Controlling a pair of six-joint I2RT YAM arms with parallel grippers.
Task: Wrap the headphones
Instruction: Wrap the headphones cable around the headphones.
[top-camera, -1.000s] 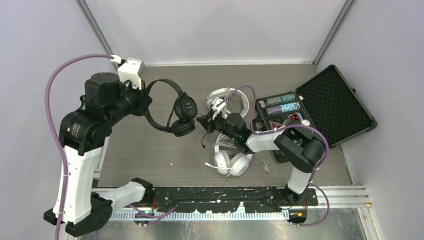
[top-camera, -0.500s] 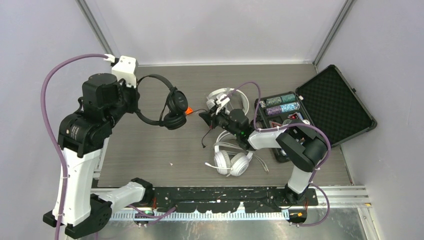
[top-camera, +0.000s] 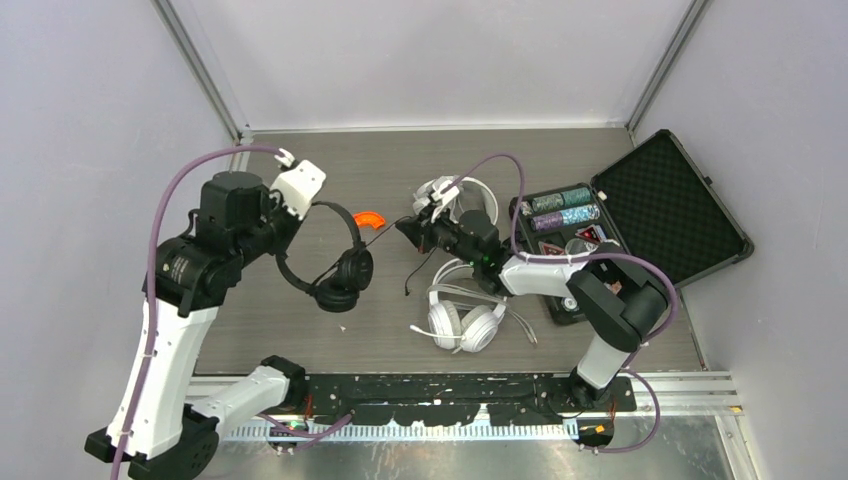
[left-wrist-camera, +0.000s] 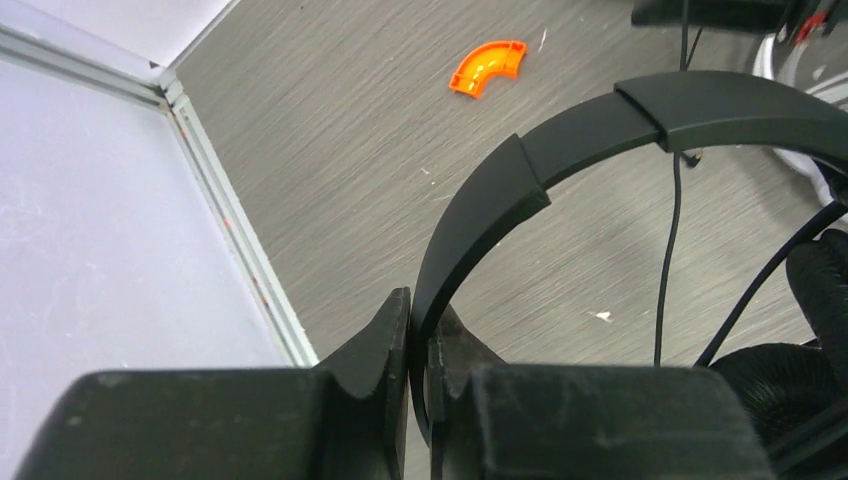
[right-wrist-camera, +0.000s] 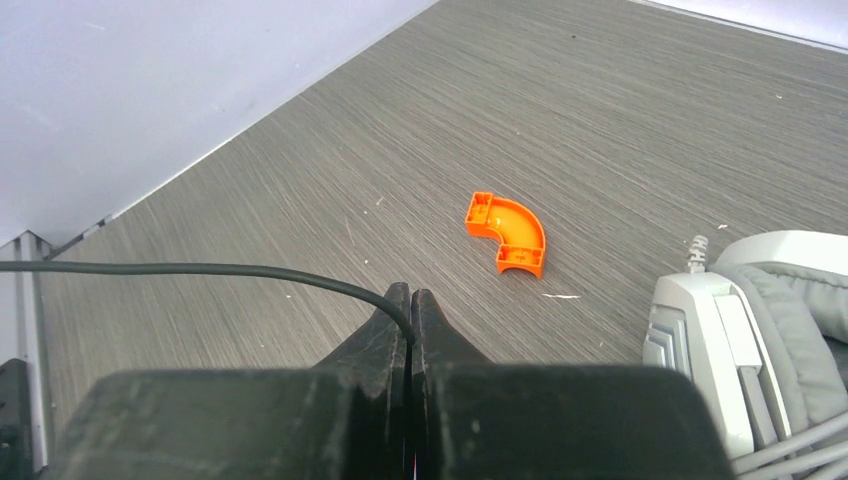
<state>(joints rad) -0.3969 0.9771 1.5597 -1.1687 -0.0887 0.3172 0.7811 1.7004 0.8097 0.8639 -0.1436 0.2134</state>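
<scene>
The black headphones (top-camera: 342, 272) hang above the table at the left. My left gripper (top-camera: 288, 232) is shut on their headband (left-wrist-camera: 560, 150), with the cups below it. Their black cord (right-wrist-camera: 200, 268) runs across to my right gripper (top-camera: 406, 229), which is shut on it (right-wrist-camera: 411, 293). One white pair of headphones (top-camera: 465, 322) lies near the front centre with its thin white cord loose beside it. A second white pair (top-camera: 462, 196) lies behind my right arm, and its cup shows in the right wrist view (right-wrist-camera: 740, 330).
A small orange curved piece (top-camera: 368, 218) lies on the table between the grippers; it also shows in the left wrist view (left-wrist-camera: 487, 66) and the right wrist view (right-wrist-camera: 507, 232). An open black foam-lined case (top-camera: 672, 205) with chips (top-camera: 560, 210) stands at the right. The left wall rail (left-wrist-camera: 240, 250) is close.
My left arm has swung the black headphones nearer and lower, which uncovers the orange piece. My right gripper has shifted slightly back and left, still shut on the cord.
</scene>
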